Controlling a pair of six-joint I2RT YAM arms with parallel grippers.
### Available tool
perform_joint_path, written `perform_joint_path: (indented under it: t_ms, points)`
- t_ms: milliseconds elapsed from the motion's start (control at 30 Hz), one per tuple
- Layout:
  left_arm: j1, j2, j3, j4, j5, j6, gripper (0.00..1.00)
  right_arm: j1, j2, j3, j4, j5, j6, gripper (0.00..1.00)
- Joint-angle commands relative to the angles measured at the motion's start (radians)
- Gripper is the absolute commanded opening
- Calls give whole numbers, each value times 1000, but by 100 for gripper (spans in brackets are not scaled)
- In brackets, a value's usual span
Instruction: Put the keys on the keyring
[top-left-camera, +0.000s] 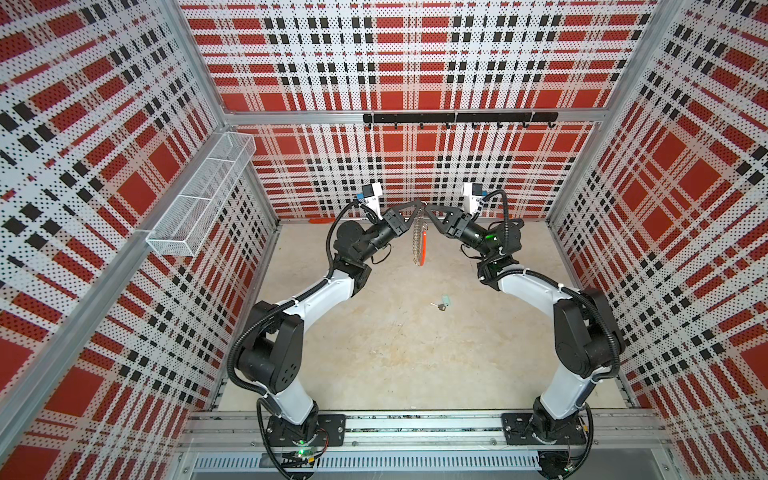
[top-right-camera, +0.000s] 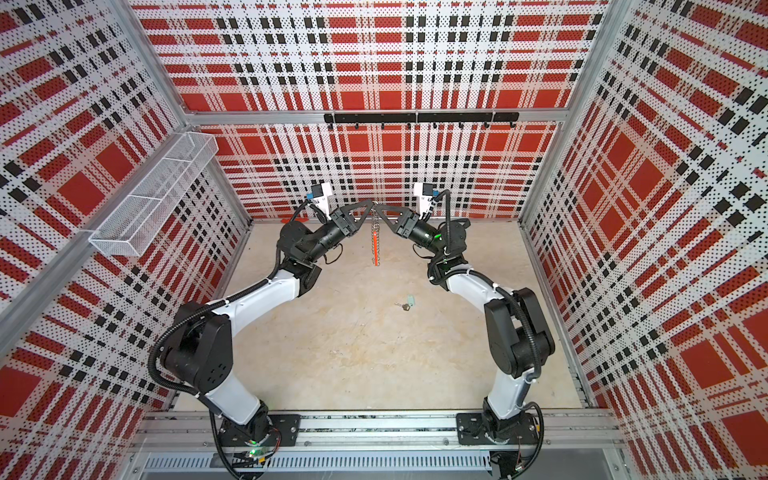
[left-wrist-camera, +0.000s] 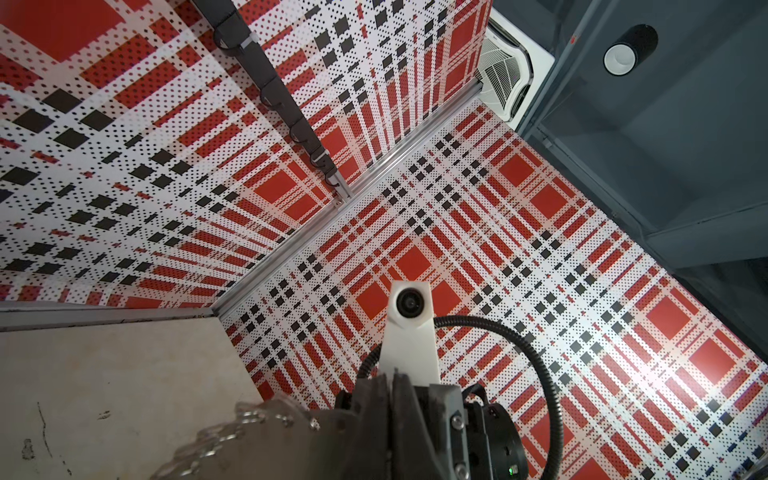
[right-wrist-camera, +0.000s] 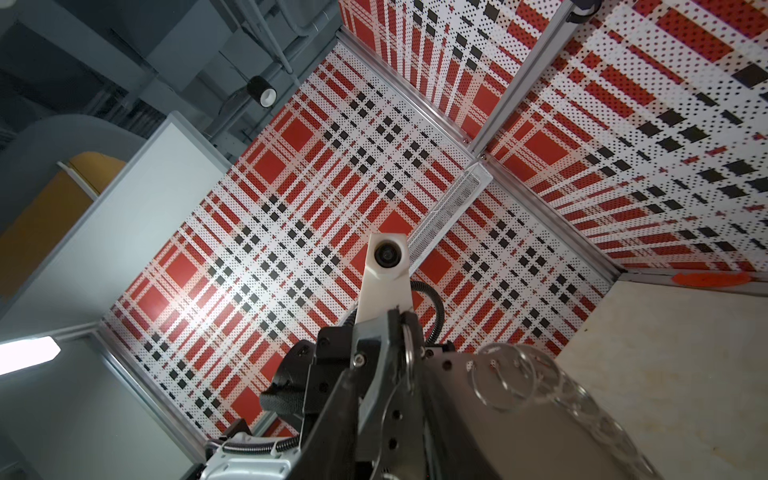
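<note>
The keyring (top-left-camera: 419, 245) (top-right-camera: 375, 245) hangs edge-on above the middle back of the table, its orange-red arc low and silver clips along its rim. Both grippers meet at its top. My left gripper (top-left-camera: 420, 204) (top-right-camera: 371, 203) is shut on the ring's upper rim; in the left wrist view its fingertips (left-wrist-camera: 392, 376) press together beside the grey plate (left-wrist-camera: 257, 440). My right gripper (top-left-camera: 427, 206) (top-right-camera: 379, 206) (right-wrist-camera: 401, 320) stands slightly open, with the ring (right-wrist-camera: 519, 415) and a wire clip in the gap. The keys (top-left-camera: 442, 304) (top-right-camera: 406, 304), with a mint-green tag, lie on the table below.
A black hook rail (top-left-camera: 459, 118) runs along the back wall. A white mesh basket (top-left-camera: 199, 195) hangs on the left wall. A small orange-red strip (top-left-camera: 322, 220) (right-wrist-camera: 710, 279) lies at the foot of the back wall. Plaid walls close in three sides.
</note>
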Motion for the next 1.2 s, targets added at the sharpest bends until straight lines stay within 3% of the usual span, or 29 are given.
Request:
perform_joint_path:
  t_ms: [0,100,200,467,533,667,733,900,1033,1167]
  points:
    - [-3,-39,4,34,-4,-17,0,-52,-80,-34,4,16,-13,31]
    - [-4,-42,13,36,-2,-14,0,-91,-127,-53,-45,-1,-38,32]
    - [-3,-28,31,35,20,-16,0,-107,-186,-53,-203,4,-133,32]
    - [-3,-14,79,-44,93,46,0,-84,-278,114,-890,40,-573,34]
    - [-4,-8,135,-178,132,135,0,-71,-291,164,-1025,77,-674,35]
    - [-5,20,315,-610,171,439,0,-67,-309,216,-1166,115,-805,37]
    - [-6,54,442,-869,161,643,0,-67,-304,238,-1215,124,-878,36]
    - [-6,208,803,-1389,149,969,0,-70,-257,297,-1293,89,-973,36]
    - [-10,302,1005,-1623,117,1095,0,-81,-215,313,-1266,28,-981,35]
    - [-9,313,1038,-1683,146,1143,0,-98,-170,316,-1195,-44,-955,34]
